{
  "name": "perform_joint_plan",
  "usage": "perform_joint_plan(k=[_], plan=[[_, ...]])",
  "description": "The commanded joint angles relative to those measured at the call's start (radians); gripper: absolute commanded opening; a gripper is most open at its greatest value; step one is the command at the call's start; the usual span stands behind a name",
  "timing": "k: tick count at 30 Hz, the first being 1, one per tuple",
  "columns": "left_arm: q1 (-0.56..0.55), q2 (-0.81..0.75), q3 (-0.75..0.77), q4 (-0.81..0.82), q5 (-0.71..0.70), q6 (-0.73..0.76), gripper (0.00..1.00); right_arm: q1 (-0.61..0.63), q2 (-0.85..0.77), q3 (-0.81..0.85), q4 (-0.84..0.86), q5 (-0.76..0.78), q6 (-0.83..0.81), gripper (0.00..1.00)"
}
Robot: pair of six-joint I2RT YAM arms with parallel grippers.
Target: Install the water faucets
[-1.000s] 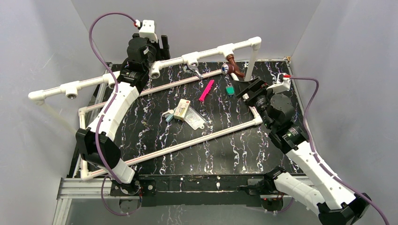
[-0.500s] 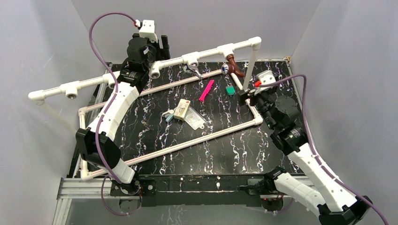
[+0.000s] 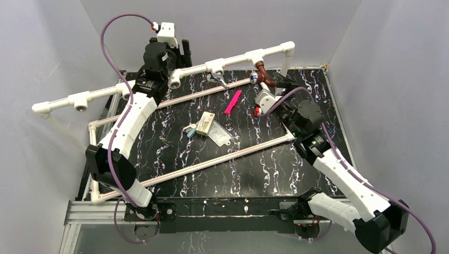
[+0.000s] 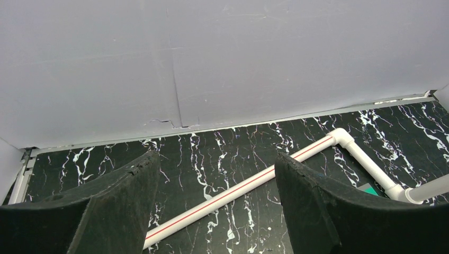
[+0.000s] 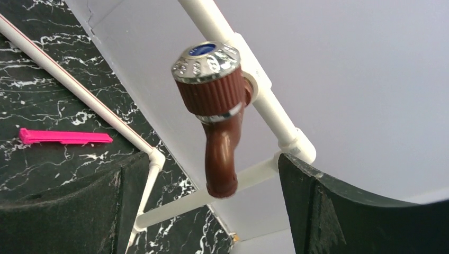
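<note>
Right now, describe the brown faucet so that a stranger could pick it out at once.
Find the raised white pipe rail running across the back and follow it toward its right end. Under the last tee fitting there hangs the reddish-brown faucet. Unlike the silver faucet further left, it is dark brown, with a ribbed knob capped in chrome and blue.

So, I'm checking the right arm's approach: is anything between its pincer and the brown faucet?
Nothing visible. The open right pincer faces the brown faucet, which is mounted on the white pipe, with only clear air between them.
</note>
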Motion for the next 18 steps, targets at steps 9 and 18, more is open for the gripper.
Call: perform_joint_plan(k=[9,18], plan=[[-0.005,0.109,-0.073,-0.217,0.008,0.009,0.76,0.001,0.129,0.077,0.200,-0.028,-0.217,0.96],[-0.006,0.121,-0.067,-0.220,0.006,0.012,0.76,0.001,0.195,0.111,0.255,-0.022,-0.247,0.80]])
